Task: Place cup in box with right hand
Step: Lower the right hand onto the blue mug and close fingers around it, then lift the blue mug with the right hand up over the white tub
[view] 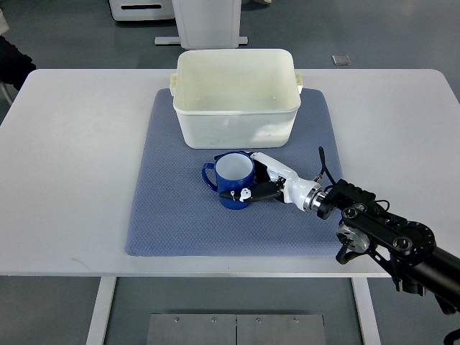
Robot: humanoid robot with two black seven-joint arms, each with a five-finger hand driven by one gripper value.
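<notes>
A blue cup with a white inside stands upright on the blue-grey mat, its handle pointing left. Just behind it sits the cream plastic box, with nothing in it. My right hand reaches in from the lower right and its white and black fingers wrap the cup's right side. The cup rests on the mat. The left arm does not show.
The mat lies on a white table. A white pedestal base stands beyond the table's far edge. A dark sleeve of a person shows at the left edge.
</notes>
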